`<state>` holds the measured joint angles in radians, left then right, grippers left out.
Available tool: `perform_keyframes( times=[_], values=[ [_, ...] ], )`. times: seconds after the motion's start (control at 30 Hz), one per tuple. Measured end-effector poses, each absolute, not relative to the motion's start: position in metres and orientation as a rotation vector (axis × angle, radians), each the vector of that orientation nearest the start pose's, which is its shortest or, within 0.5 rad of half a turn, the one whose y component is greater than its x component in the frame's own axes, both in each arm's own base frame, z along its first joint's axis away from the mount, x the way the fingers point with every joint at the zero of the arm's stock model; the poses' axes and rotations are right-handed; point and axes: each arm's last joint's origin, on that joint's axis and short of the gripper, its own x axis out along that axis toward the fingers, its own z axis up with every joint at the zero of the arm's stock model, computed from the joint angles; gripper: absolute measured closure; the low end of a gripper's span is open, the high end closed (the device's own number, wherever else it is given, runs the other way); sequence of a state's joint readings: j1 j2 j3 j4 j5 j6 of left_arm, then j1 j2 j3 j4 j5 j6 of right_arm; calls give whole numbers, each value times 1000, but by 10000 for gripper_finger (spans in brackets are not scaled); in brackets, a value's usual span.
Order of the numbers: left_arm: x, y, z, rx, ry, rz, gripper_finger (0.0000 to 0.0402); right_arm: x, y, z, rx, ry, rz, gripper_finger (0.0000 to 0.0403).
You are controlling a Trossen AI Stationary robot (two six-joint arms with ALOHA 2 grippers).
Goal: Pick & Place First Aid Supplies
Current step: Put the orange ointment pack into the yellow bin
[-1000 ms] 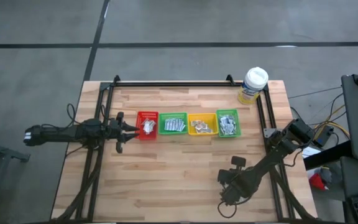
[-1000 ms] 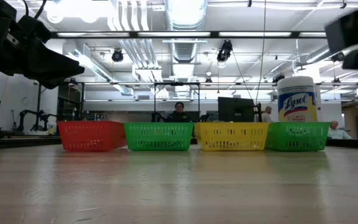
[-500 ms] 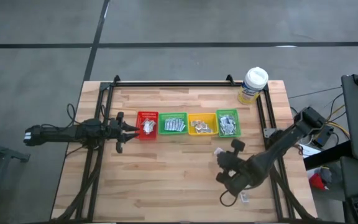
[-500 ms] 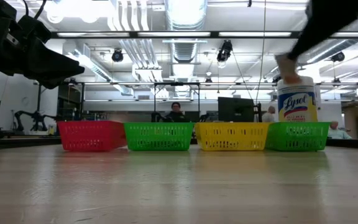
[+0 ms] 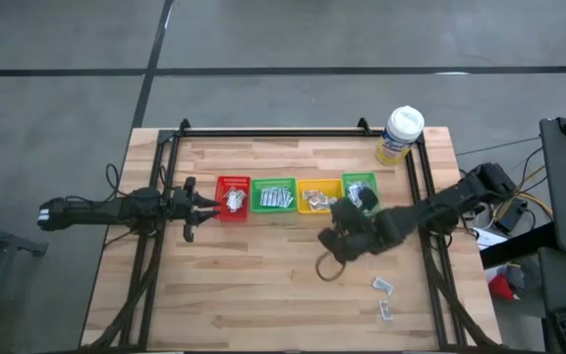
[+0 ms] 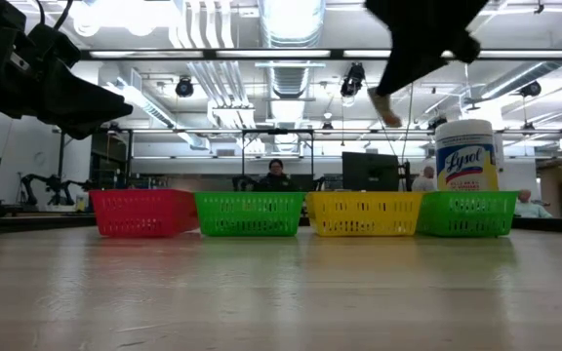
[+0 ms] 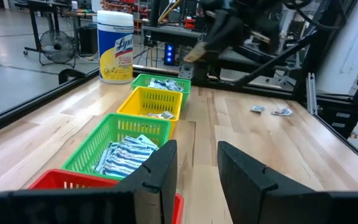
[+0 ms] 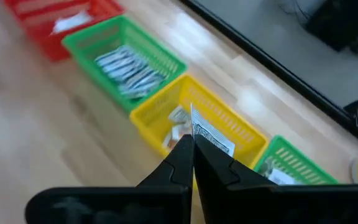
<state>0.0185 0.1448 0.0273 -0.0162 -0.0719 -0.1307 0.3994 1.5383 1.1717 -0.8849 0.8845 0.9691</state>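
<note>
Sachets fill most of the picture of progress: the four bins in a row across the middle of the high view all hold supplies already. The red bin (image 5: 233,197) has white-red packets, the green bin (image 5: 274,196) next to it grey-silver ones, the yellow bin (image 5: 318,197) pale ones, and the far green bin (image 5: 361,192) white-blue ones.

One sachet (image 8: 211,138) is in the air right now, pinched between the closed fingers of the right gripper (image 8: 192,152), which hangs above the yellow bin (image 8: 194,124) in its wrist view. I judge this piece is about to be dropped there or in the neighbouring bin; which one I cannot say.

Two loose sachets (image 5: 383,285) lie on the table (image 5: 263,285) at lower right of the high view, well apart from the bins, so at least two more trips look needed.

The left gripper (image 5: 202,206) waits just beside the red bin at centre left, its fingers (image 7: 159,174) parted and holding nothing.
</note>
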Motion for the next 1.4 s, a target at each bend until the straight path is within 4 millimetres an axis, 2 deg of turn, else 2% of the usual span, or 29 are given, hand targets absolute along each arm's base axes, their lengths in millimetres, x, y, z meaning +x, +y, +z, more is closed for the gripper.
perform_keyframes(
  times=[0.27,0.5,0.67,1.03,1.4],
  values=[
    [105,4,160,-127,128,99,289,295,45,255,350,627,-942,394],
    [105,4,160,-127,128,99,289,300,22,254,466,655,-964,394],
    [105,4,160,-127,128,98,289,305,17,249,478,654,-977,394],
    [105,4,159,-127,130,99,289,326,15,207,425,765,-1006,394],
    [105,4,159,-127,130,99,289,332,6,184,395,824,-1057,394]
  ],
)
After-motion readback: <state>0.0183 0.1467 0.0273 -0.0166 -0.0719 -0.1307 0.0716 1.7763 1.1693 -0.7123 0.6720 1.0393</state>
